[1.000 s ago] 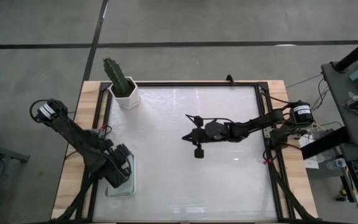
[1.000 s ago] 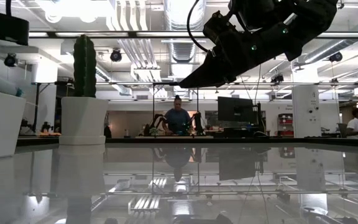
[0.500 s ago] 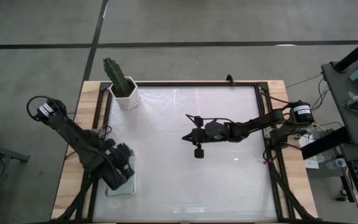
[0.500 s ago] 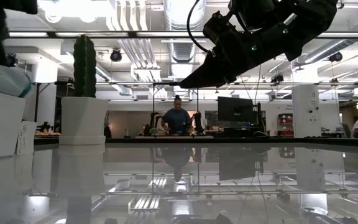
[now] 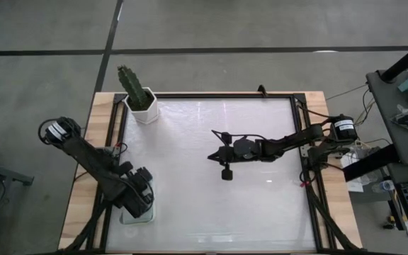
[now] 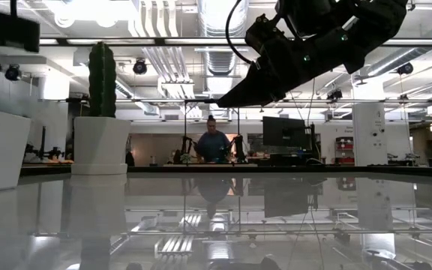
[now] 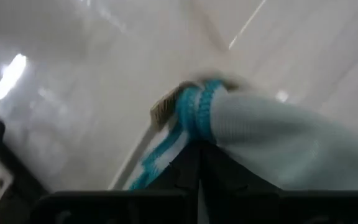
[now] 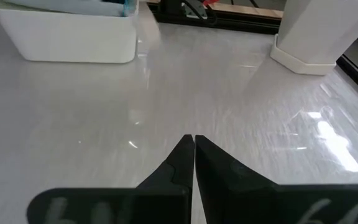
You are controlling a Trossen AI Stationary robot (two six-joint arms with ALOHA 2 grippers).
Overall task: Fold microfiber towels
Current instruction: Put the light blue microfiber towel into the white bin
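Note:
At the table's near left stands a white tray [image 5: 129, 218], also in the right wrist view as the tray [image 8: 67, 37]. My left gripper [image 5: 139, 201] hangs over it, pointing steeply down and shut. In the left wrist view, my left gripper [image 7: 199, 148] ends in a bunched pale blue towel [image 7: 278, 143]. Beside that cloth lie a teal edge [image 7: 194, 112] and a tan scrap [image 7: 162, 110]. My right gripper [image 5: 213, 156] hovers shut above the table's middle, with nothing between its fingers. My left gripper has its shut fingertips [image 7: 191, 163] in the pale blue towel, close to the teal-edged fold [image 7: 197, 127], coming steeply from above. The cloth bulges up around the tips and hides the pinch; one layer or several, I cannot tell. It stays down at the tray.
A cactus [image 5: 134, 86] in a white pot [image 5: 146, 110] stands at the far left corner. A black frame [image 5: 211, 95] runs around the glossy white table. People stand in the room beyond the table's far edge.
My left gripper has shifted a little toward the table's near edge over the tray. Half a second ago a pale blue heap stood above the tray's rim in the low view; it has sunk out of sight.

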